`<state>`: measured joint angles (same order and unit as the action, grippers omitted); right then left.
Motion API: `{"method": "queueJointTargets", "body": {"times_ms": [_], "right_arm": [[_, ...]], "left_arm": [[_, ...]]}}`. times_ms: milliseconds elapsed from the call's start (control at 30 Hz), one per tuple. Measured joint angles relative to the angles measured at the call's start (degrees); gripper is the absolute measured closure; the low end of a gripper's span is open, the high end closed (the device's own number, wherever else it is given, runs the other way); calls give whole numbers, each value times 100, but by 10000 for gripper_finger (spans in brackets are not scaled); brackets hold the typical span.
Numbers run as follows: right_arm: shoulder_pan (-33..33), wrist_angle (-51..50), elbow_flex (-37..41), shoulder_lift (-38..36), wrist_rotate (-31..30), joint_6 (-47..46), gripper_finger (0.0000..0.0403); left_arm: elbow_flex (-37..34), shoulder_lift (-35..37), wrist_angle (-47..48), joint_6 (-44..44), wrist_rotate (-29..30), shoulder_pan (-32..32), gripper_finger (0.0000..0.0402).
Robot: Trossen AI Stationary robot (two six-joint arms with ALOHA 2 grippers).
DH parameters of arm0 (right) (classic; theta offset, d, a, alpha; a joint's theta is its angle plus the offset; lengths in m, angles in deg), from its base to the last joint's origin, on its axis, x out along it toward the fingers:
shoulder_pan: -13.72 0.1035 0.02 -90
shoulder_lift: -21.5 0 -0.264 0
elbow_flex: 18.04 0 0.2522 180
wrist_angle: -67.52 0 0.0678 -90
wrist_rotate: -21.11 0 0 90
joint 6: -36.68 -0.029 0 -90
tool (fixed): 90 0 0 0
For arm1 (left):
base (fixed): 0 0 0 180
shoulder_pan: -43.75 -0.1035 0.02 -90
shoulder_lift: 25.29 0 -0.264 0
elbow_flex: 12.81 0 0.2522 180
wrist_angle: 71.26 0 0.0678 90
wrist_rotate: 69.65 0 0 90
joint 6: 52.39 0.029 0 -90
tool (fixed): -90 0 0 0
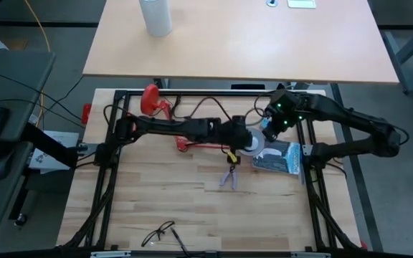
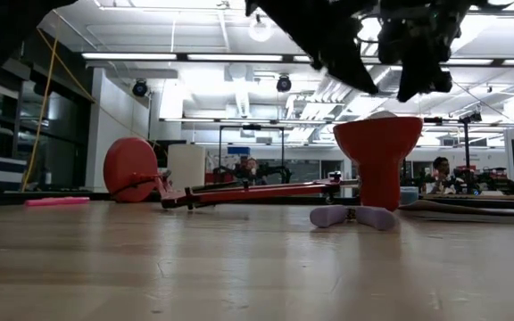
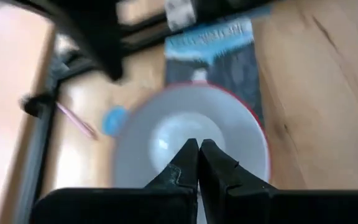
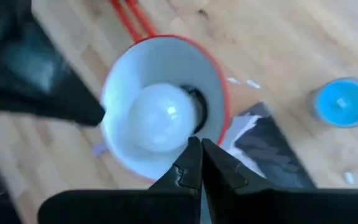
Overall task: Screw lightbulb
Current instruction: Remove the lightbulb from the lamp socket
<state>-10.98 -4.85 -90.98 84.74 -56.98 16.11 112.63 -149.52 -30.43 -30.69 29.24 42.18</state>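
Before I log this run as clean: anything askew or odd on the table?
Yes: the red lamp lies toppled on its side, its shade facing upward with the lightbulb inside. Both tools, left and right, hover shut above it.

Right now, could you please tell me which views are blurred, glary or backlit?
Left wrist view: blurred throughout, the small white frosted lightbulb in the red lamp shade soft. Right wrist view: mildly blurred, with a glare spot on the bulb. Low view: bright ceiling lights leave the arms as silhouettes.
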Motion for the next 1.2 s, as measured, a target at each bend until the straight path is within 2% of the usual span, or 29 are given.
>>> {"method": "queueJointTargets", "body": {"times_ms": [167,233,533,767,1033,1200], "right_arm": [[357,-26,0,-186,157,-435,403],[614,3,0,-185,104,-692,403],[1877,606,0,-27,-835,-1958,403],[2616,687,0,353,-1319,-2708,403],[3055,933,0,746,-1540,-3272,403],[3151,981,0,1095,-1947,-3492,403]], "left_arm": [[7,67,-124,220,-9,-410,401],[4,-12,-199,298,-229,-596,402],[-2,-193,-441,980,-1376,-866,401],[2,-394,-676,1773,-1365,-805,402],[0,-508,-775,1907,-1344,-810,401],[5,-604,-797,1993,-1442,-820,401]]}}
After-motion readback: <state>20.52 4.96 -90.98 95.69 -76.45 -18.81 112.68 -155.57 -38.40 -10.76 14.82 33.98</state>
